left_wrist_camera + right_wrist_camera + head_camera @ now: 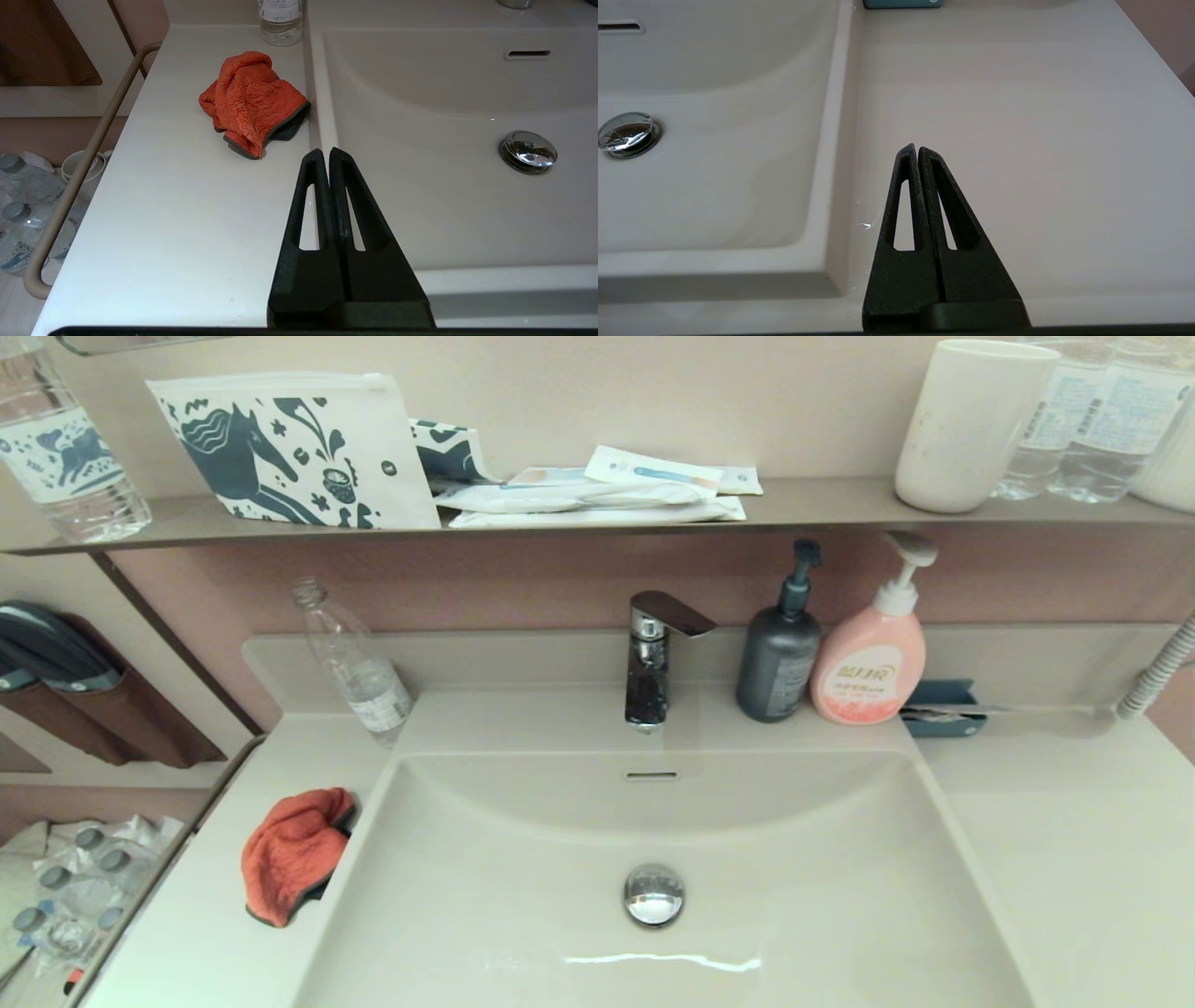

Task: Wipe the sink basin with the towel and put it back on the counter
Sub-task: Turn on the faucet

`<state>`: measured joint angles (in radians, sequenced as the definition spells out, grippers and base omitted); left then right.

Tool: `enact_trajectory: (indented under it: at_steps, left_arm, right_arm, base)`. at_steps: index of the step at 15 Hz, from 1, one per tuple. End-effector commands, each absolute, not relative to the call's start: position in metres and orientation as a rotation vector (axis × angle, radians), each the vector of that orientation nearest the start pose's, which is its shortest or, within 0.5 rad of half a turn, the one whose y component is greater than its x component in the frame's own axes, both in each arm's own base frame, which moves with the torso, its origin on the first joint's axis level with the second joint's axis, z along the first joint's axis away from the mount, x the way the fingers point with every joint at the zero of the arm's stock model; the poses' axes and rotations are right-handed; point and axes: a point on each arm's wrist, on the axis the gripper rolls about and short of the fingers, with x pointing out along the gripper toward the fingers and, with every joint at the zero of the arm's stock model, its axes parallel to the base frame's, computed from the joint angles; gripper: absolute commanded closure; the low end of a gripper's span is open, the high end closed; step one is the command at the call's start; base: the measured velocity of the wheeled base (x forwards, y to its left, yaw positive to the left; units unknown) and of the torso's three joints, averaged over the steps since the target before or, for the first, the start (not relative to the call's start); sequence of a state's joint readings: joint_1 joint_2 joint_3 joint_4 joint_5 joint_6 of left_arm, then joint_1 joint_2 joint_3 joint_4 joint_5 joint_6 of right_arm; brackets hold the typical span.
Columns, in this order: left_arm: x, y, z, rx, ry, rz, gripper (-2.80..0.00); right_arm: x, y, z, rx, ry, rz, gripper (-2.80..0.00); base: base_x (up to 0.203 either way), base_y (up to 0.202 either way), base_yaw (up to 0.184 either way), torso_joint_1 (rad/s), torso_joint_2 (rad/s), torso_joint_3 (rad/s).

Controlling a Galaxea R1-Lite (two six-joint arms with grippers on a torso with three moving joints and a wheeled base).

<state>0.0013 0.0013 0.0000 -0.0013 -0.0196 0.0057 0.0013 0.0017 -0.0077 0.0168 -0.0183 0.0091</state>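
The orange-red towel lies bunched on the counter left of the sink basin, touching the basin's left rim. Neither arm shows in the head view. In the left wrist view my left gripper is shut and empty, hovering over the basin's left rim a short way on the near side of the towel. My right gripper is shut and empty over the counter to the right of the basin.
A chrome faucet, a clear bottle, a grey pump bottle and a pink pump bottle stand along the back ledge. The round drain plug sits mid-basin. A rail runs along the counter's left edge.
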Motion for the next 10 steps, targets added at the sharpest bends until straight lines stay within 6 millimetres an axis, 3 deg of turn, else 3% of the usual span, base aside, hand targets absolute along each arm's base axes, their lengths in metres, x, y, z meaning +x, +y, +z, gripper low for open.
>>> enact_trajectory:
  at_steps: [1, 10]
  left_arm:
    - [-0.0227, -0.0005, 0.0757, 0.006, 0.000, -0.018, 0.00]
    - [-0.0227, -0.0004, 0.0757, 0.006, 0.000, -0.017, 0.00]
  right_arm:
    - [-0.0233, -0.0004, 0.0759, -0.007, 0.011, -0.017, 0.00]
    - [-0.0242, -0.0005, 0.0791, 0.005, -0.001, -0.020, 0.00]
  base:
    - [0.000, 0.000, 0.000, 0.000, 0.00, 0.000]
    - [0.000, 0.000, 0.000, 0.000, 0.00, 0.000]
